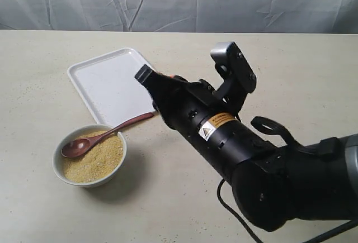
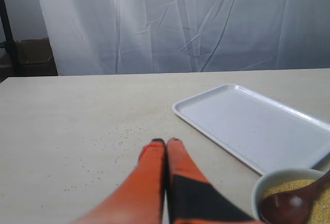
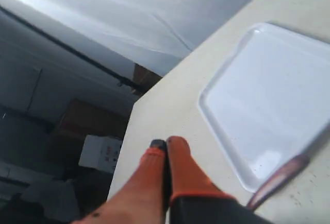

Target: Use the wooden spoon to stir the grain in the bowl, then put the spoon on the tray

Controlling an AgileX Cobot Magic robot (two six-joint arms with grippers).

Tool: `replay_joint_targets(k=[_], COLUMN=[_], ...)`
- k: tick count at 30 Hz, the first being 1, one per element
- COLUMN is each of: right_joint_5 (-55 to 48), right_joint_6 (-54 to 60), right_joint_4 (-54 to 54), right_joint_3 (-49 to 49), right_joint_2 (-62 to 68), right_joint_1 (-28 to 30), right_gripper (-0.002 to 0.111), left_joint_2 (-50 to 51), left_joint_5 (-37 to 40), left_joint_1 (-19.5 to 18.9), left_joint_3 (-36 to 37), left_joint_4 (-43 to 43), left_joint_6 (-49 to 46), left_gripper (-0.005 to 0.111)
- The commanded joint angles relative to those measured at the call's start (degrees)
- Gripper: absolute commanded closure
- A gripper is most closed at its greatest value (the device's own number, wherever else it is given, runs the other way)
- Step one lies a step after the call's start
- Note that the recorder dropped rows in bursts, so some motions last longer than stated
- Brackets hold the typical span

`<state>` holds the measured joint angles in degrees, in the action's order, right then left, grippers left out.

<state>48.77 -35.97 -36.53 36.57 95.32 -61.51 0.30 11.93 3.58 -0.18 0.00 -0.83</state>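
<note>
Glossy wooden spoon [image 1: 109, 134] in sandy grain [image 1: 100, 162]

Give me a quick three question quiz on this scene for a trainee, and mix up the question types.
1. True or false: the wooden spoon has its scoop resting on the grain in the bowl.
2. The spoon's handle leans: A toward the tray, B away from it, C straight up?
3. Fill in: the left end effector and right end effector are both ___.
Key: 1 true; 2 A; 3 shut.
</note>
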Motion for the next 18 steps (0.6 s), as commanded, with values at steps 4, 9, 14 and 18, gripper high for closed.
replay_joint_targets(k=[4,9,14,18], right_joint_5=[-0.3,-0.4,-0.3,-0.3], right_joint_6=[-17.5,-26.9,-28.2,-28.3], right_joint_4=[-7.2,-1.5,1.2,1.1], right_joint_3=[-0.3,1.3,6.9,12.9], right_joint_2=[7.2,14.5,20.5,25.1], right_joint_1=[-0.2,-0.2,-0.2,-0.2], right_gripper=[0.107,0.077,0.058,0.058], left_joint_2=[-0.3,-0.3,-0.3,-0.3], left_joint_5=[-0.5,-0.5,-0.5,-0.5], left_joint_1=[0.0,0.0,0.0,0.0], left_joint_3=[0.2,0.2,0.2,0.2], left_joint_4=[0.0,0.0,0.0,0.0], left_joint_6=[0.3,0.3,0.3,0.3], left_gripper=[0.107,0.107,0.107,0.107])
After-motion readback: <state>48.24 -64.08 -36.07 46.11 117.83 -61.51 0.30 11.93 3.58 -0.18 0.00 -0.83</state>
